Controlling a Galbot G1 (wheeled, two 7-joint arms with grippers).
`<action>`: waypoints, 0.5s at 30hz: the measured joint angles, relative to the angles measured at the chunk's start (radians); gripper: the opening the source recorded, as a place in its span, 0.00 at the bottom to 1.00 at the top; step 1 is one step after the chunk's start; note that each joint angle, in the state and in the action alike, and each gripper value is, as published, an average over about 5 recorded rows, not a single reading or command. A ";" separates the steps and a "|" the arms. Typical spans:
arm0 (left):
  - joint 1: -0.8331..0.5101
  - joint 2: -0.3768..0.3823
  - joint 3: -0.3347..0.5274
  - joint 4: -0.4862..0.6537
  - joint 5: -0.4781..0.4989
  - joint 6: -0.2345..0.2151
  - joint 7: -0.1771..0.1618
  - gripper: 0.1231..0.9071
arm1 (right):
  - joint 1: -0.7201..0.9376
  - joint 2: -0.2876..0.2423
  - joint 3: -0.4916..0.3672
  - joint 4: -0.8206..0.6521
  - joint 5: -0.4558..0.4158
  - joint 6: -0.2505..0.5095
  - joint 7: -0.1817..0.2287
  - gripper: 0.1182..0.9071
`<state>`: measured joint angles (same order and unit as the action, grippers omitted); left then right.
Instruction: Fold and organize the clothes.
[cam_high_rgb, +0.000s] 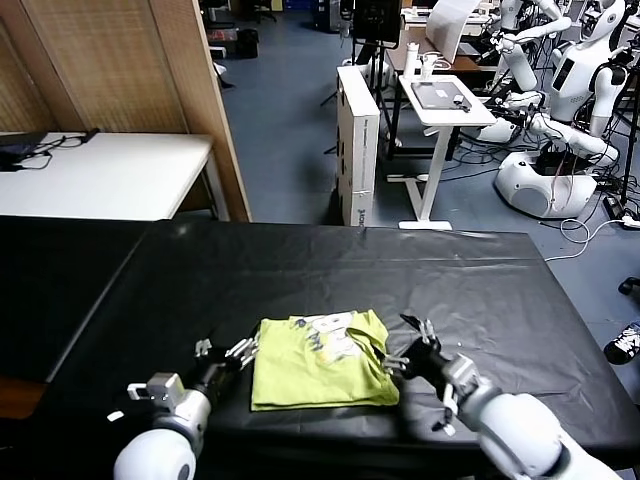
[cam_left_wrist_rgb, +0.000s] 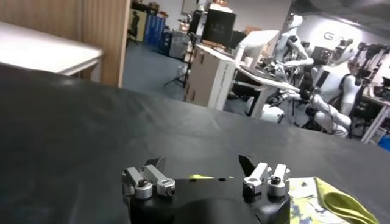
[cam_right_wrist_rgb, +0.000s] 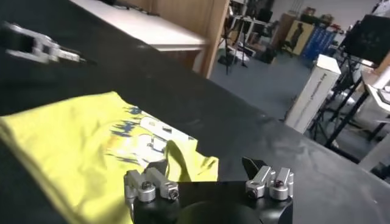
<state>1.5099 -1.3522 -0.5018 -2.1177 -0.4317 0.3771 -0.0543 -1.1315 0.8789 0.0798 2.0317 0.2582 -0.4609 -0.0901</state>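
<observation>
The clothes are one lime yellow-green T-shirt, folded into a rough rectangle on the black table near its front edge, with a white-grey print facing up at its far side. My left gripper stands open just off the shirt's left edge, holding nothing. Just off the right edge my right gripper is open too, beside a raised fold. The right wrist view has the shirt lying ahead of the open right gripper. In the left wrist view, the open left gripper faces bare table, with the shirt off to one side.
Behind the black table stand a white table and a wooden partition at the back left. A tall white box, a small white stand and other robots are at the back right.
</observation>
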 joint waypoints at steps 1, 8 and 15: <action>0.001 -0.001 -0.001 -0.001 0.001 0.000 0.000 1.00 | 0.016 0.008 -0.018 -0.013 -0.006 0.000 -0.001 1.00; 0.014 -0.009 -0.004 -0.003 0.006 -0.005 0.000 1.00 | 0.106 0.057 -0.108 -0.097 -0.042 0.004 -0.002 1.00; 0.013 -0.007 -0.003 -0.005 0.006 -0.007 0.000 1.00 | 0.122 0.061 -0.107 -0.140 -0.052 0.004 0.000 1.00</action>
<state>1.5233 -1.3594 -0.5050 -2.1230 -0.4254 0.3704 -0.0540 -1.0095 0.9402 -0.0269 1.8918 0.2060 -0.4571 -0.0896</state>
